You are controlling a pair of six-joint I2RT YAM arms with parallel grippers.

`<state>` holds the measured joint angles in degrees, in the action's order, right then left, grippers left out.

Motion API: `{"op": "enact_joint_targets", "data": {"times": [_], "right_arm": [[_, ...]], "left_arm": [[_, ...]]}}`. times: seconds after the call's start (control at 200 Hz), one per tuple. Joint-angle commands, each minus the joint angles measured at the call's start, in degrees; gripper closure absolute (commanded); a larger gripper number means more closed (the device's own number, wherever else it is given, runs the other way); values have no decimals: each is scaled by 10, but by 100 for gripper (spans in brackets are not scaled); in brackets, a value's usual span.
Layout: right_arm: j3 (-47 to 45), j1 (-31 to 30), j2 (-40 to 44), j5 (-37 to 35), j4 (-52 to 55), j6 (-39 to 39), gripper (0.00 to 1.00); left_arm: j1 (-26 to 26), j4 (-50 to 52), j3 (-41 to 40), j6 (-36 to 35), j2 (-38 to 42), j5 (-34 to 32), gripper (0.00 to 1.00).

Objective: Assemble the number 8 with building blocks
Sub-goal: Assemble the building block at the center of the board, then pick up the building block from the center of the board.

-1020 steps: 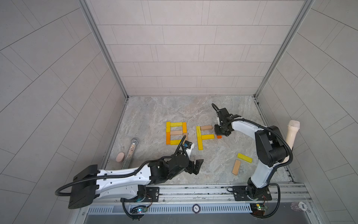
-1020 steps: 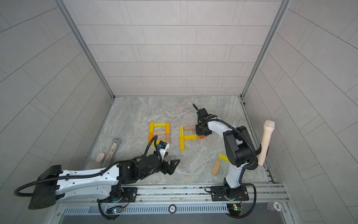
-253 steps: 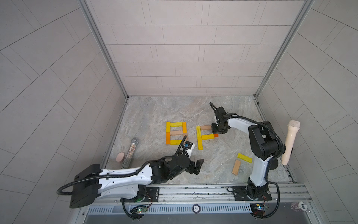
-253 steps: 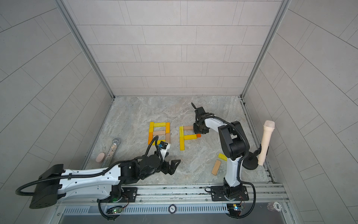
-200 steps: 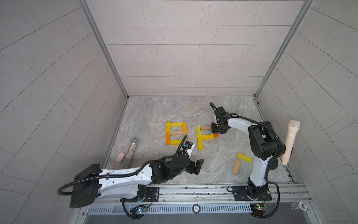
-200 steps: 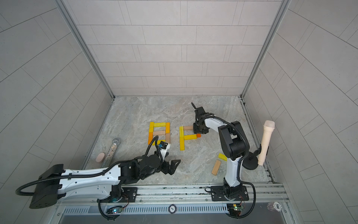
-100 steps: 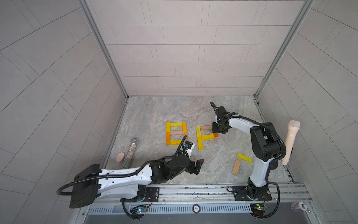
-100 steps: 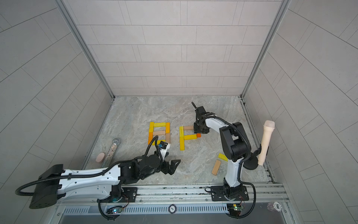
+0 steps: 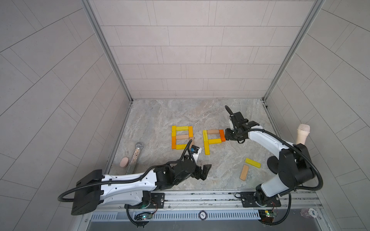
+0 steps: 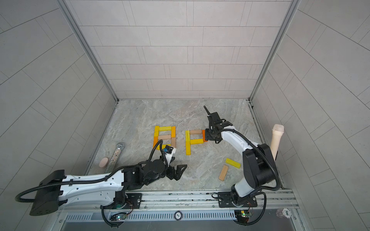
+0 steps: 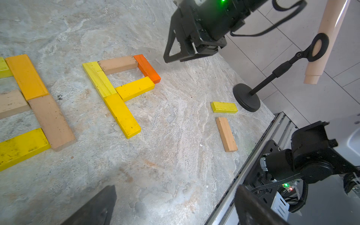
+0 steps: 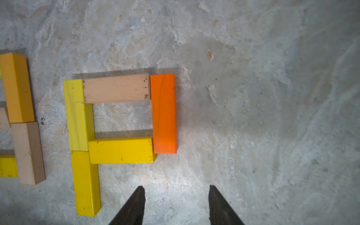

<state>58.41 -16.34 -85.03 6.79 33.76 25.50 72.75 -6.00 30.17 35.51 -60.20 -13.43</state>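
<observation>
orange block (image 12: 164, 114), unheld, just beside right gripper (image 12: 176, 186)

The grey, marble-patterned stone desk (image 9: 160, 114) carried a blocky figure 8 (image 9: 182, 137) of flat yellow, orange and tan wooden bars near its middle, part of it hidden in both top views. Just to its right lay a P-shaped figure (image 9: 206, 144). It had two yellow bars in a column, a tan wooden bar (image 9: 213, 132) across the top, a bright orange wooden bar (image 9: 222, 135) closing the right side and a yellow wooden crossbar (image 9: 214, 141) beneath, enclosing one square hole.

Toward the front right, a loose yellow wooden bar (image 9: 253, 162) and a loose tan wooden bar (image 9: 244, 172) lay near each other, not touching. At the left edge a glittery silver cylinder (image 9: 136, 154) lay just beside a pale pink rounded lump (image 9: 124, 162). A round black stand base (image 11: 246, 97) sat at the right edge.
</observation>
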Motion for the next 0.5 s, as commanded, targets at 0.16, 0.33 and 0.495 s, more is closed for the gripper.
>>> {"op": "enact_joint_targets", "data": {"times": [0.16,0.33,0.495], "right_arm": [[-133,-9,172,-58,63,71,43],[-216,-17,274,-64,75,108,34],[-274,-21,342,-73,100,149,30]], "left_arm": [[-1,-28,-3,-6,9,6,0],[-2,-41,-1,-8,3,13,0],[-2,-50,2,-7,-12,19,0]]}}
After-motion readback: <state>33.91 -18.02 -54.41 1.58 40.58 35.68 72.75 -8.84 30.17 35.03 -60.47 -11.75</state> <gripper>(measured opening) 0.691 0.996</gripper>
